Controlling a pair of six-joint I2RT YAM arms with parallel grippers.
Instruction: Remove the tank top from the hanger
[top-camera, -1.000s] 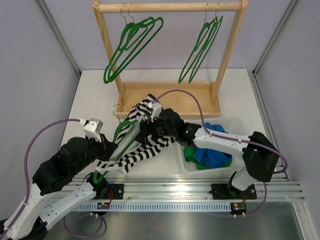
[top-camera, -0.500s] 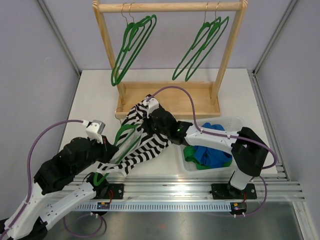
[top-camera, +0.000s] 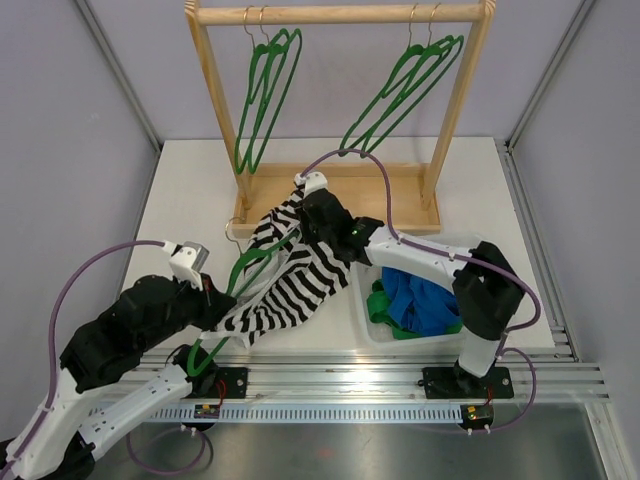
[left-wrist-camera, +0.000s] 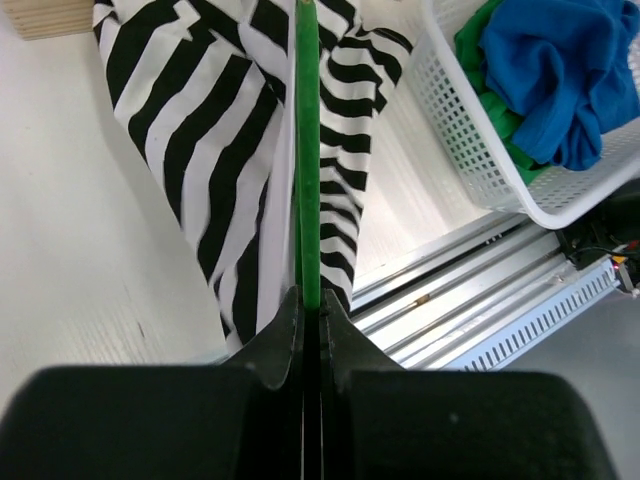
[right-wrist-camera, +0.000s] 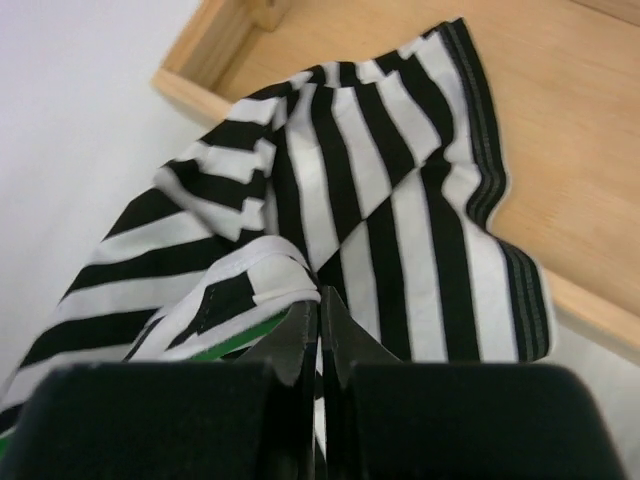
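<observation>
The black-and-white striped tank top (top-camera: 292, 285) is held up above the table, still threaded on a green hanger (top-camera: 246, 268). My left gripper (top-camera: 216, 311) is at the hanger's near end and is shut on the hanger's green bar (left-wrist-camera: 307, 150); the bar runs straight out of the left gripper (left-wrist-camera: 311, 300). My right gripper (top-camera: 300, 232) is at the garment's far end, by the rack base. The right gripper (right-wrist-camera: 320, 295) is shut on a fold of the striped tank top (right-wrist-camera: 400, 200) beside its white-edged strap. A sliver of green hanger (right-wrist-camera: 200, 345) shows under that strap.
A wooden rack (top-camera: 340, 15) stands at the back with green hangers (top-camera: 265, 95) swinging on its rail. Its wooden base (top-camera: 350, 200) lies just behind the garment. A white basket (top-camera: 365, 325) of blue and green clothes sits to the right. Aluminium rails run along the near edge.
My right gripper has shut on the tank top fabric and moved back and slightly right toward the rack base, drawing the cloth along. The hangers on the rack have swung. The left gripper keeps its hold.
</observation>
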